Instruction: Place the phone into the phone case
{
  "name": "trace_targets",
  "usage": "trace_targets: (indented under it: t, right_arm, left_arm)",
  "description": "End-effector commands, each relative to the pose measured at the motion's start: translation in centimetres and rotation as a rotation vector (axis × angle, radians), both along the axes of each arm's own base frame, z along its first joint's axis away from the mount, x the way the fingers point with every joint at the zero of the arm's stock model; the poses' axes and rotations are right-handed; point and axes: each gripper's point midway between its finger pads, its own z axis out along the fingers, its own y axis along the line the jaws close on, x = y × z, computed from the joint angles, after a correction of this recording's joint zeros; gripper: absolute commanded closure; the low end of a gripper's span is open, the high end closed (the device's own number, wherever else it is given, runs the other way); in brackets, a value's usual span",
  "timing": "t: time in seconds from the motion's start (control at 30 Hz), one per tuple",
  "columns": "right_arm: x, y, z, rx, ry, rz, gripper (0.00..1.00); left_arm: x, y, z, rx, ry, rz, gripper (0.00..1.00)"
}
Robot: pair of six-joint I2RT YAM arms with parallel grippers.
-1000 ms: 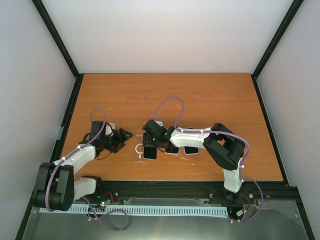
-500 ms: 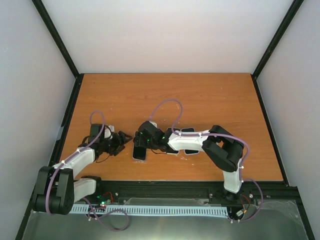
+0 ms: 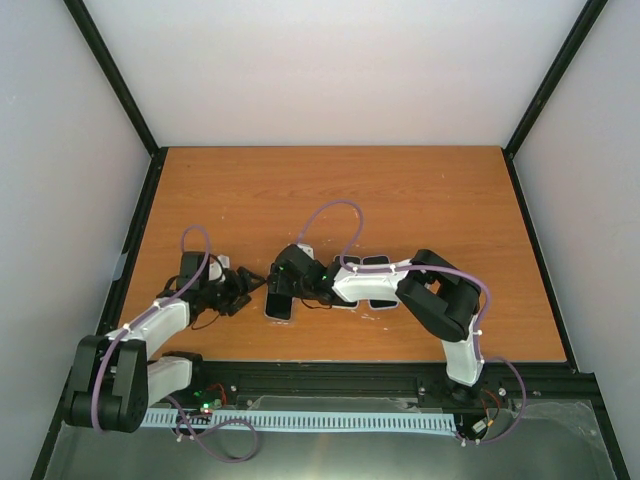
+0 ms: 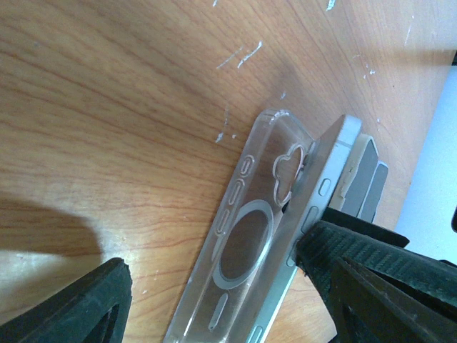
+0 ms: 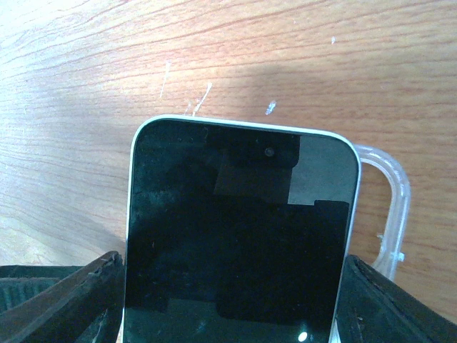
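Note:
The phone [image 5: 235, 250], dark screen up with a pale rim, fills the space between my right gripper's [image 5: 232, 275] fingers, which are shut on its two long sides. Under it lies the clear phone case [image 5: 390, 204], showing past its right edge. From above, the phone [image 3: 278, 303] sits just ahead of my right gripper [image 3: 284, 283]. In the left wrist view the case [image 4: 243, 243] lies on the wood with the phone [image 4: 323, 191] tilted along its far side. My left gripper [image 4: 214, 293] is open astride both. My right gripper's finger [image 4: 357, 264] touches the phone's edge and my left gripper's left finger [image 4: 78, 307] stands apart.
Two dark phone-like slabs [image 3: 345, 297] [image 3: 381, 299] lie under the right forearm. The black rail [image 3: 330, 378] runs along the table's near edge, close behind both grippers. Black frame posts stand at the table's back corners.
My right gripper has carried the phone left, from beside the case to over it. My left gripper has crept slightly toward the table's near edge.

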Motion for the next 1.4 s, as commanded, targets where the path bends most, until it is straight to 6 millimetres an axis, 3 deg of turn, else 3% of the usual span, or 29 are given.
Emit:
trace_targets:
  t: [0.0,0.3,0.67,0.87,1.0,1.23,1.37]
  right_arm:
    - [-0.3,-1.4,-1.0,-0.060,-0.008,-0.014,0.40]
    - [-0.6,-2.2,-0.9,-0.133,0.002,-0.026,0.36]
    - [-0.8,-2.6,-0.8,-0.151,0.028,-0.051,0.16]
    - [-0.7,-2.8,0.8,-0.135,-0.005,-0.033,0.12]
    - [-0.7,-3.5,1.1,-0.146,-0.018,-0.028,0.14]
    - [-0.7,-5.1,0.9,-0.110,-0.026,-0.043,0.35]
    - [-0.7,-5.2,-0.1,-0.080,0.015,-0.038,0.42]
  left_arm:
    - [0.1,-0.3,1.0,-0.020,-0.043,-0.024,0.24]
    - [-0.2,-0.7,0.9,-0.055,-0.047,-0.042,0.29]
    - [0.2,-0.8,0.2,-0.040,-0.055,-0.070,0.39]
    - [0.7,-1.1,0.0,-0.042,-0.056,-0.097,0.42]
    - [1.5,-1.1,0.1,-0.027,-0.068,-0.103,0.44]
    - [2.8,-1.4,0.4,-0.018,-0.086,-0.127,0.46]
    - [3.3,-1.9,0.2,-0.015,-0.086,-0.145,0.47]
